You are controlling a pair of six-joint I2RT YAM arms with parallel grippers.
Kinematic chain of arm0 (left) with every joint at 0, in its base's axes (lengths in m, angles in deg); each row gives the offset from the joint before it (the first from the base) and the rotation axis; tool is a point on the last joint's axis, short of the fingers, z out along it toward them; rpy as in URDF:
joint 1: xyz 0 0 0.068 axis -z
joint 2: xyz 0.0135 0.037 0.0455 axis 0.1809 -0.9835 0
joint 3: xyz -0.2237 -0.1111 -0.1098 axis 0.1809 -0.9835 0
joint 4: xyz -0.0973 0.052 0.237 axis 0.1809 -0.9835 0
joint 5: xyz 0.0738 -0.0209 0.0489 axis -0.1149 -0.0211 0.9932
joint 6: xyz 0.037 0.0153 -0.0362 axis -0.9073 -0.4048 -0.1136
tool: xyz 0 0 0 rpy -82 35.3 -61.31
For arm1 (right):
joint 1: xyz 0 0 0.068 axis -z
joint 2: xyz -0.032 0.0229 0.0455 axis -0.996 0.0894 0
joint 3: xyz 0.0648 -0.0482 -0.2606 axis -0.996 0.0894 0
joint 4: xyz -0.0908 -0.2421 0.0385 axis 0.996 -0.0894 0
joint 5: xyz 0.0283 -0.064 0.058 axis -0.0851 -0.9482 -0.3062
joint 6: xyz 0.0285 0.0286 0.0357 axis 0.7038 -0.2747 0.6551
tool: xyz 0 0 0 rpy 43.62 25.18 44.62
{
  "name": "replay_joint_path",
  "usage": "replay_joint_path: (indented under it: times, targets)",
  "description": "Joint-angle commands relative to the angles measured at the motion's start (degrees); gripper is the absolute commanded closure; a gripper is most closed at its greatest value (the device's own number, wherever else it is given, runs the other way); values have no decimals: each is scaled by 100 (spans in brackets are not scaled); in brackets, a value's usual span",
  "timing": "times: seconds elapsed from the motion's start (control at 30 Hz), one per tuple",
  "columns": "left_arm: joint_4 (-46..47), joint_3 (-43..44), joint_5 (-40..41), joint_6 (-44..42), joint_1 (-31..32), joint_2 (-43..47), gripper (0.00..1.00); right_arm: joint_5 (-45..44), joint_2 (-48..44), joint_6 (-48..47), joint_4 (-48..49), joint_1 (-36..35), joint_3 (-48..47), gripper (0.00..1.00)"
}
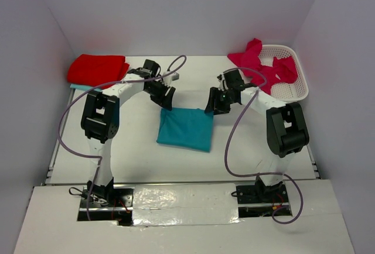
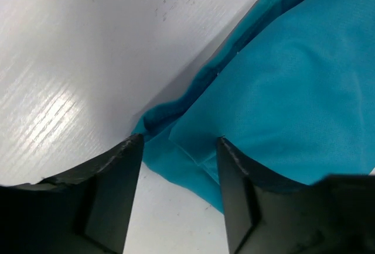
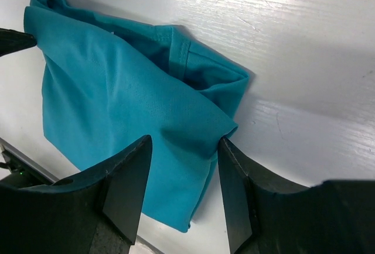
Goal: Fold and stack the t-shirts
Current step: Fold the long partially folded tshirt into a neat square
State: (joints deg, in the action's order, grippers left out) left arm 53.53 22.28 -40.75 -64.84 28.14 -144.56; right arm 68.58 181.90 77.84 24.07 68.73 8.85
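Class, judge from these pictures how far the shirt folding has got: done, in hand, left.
Done: a folded red shirt lies at the far left. In hand: left gripper and right gripper, both open, sit at the far corners of the folded teal shirt. Left: the crumpled shirts in the basket.

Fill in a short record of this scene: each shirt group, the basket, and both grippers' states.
Centre: teal t-shirt, folded, lying flat
Far left: red t-shirt, folded
Far right: white basket holding crumpled pink t-shirts
Left arm: left gripper open, at the teal t-shirt's corner
Right arm: right gripper open, straddling another corner
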Motion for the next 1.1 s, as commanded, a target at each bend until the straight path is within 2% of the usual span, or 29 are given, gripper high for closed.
replay_joint_path:
  times: [0.0,0.07,0.23,0.33,0.4,0.43,0.47,0.5,0.53,0.57,0.63,0.8,0.97,1.07]
  targets:
    - [191,18,-319,153,83,-69,37,149,94,-6,271,23,-22,44]
    - [95,79,-336,118,100,-148,40,132,129,-6,262,15,-39,45]
    - [-318,237,-275,-58,118,-376,40,193,200,-6,227,23,-66,45]
    - [-345,220,-362,-49,118,-385,48,210,200,11,288,15,-13,46]
    - [-310,220,-380,-5,127,-377,76,228,226,47,341,23,5,52]
    - [-293,229,-345,82,127,-368,100,237,235,47,350,23,5,56]
    - [-284,220,-293,100,118,-307,100,237,252,47,350,6,-4,61]
    - [-266,203,-284,83,118,-245,100,228,296,47,350,23,-13,72]
    - [-266,185,-257,57,118,-175,100,211,305,29,350,23,-48,78]
    - [-275,176,-170,39,118,17,100,184,340,12,359,23,-57,91]
    - [-292,141,-21,21,118,237,100,184,358,-15,324,6,-118,100]
    - [-739,124,287,-198,118,1002,100,263,68,-68,315,-29,-83,100]
    - [-899,-192,86,-269,127,1434,99,421,-38,-94,298,-29,-206,100]
    - [-873,-342,173,-286,127,1408,87,518,137,-68,254,-64,-390,100]
